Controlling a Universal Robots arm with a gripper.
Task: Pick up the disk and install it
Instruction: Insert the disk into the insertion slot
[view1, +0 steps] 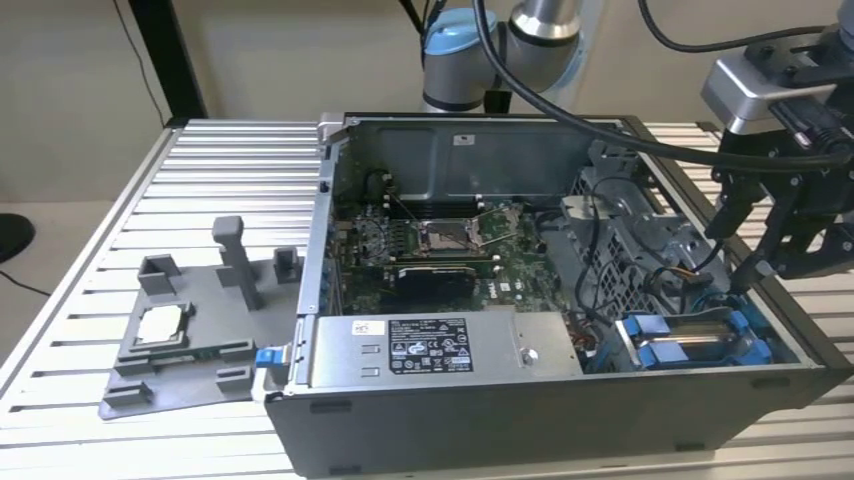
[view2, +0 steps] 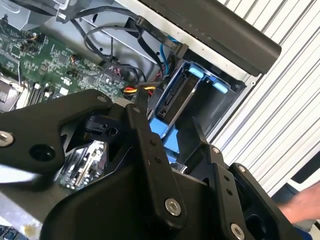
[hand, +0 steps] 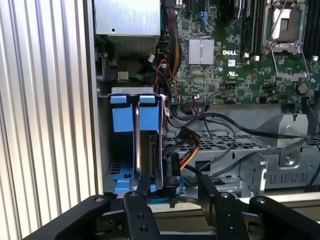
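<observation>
Gripper (hand: 173, 182) nearest, at the case's corner by the drive bay; black fingers (hand: 137, 212) spread wide, nothing pinched between them, only cables showing through the gap. Just beyond the fingertips, the disk (hand: 150, 155), standing on edge inside the drive bay (hand: 131, 91); contact with the nearer finger impossible to tell. Along its edges, a blue carrier frame (hand: 149, 117), with two blue tabs at the far end. Beside the bay, a tangle of black cables (hand: 225, 125) and some orange and yellow wires (hand: 190, 152), lying over a perforated grey metal plate (hand: 240, 144). Farther on, the green motherboard (hand: 220, 65) with a finned silver heat sink (hand: 200, 51) and an open processor socket (hand: 287, 30). Farthest in the first wrist view, the grey power-supply box (hand: 127, 17), against the same side wall as the bay.

In the exterior view, the open computer case (view1: 534, 420) flat on a slatted aluminium table (view1: 227, 170), disk and bay in the near corner toward the exterior view's right, gripper hanging just above them. Well apart, on the exterior view's left, a grey fixture plate (view1: 187, 375) outside the case, with a small square chip (view1: 162, 322) on it. Behind the case, the arm's base (view1: 461, 60).
</observation>
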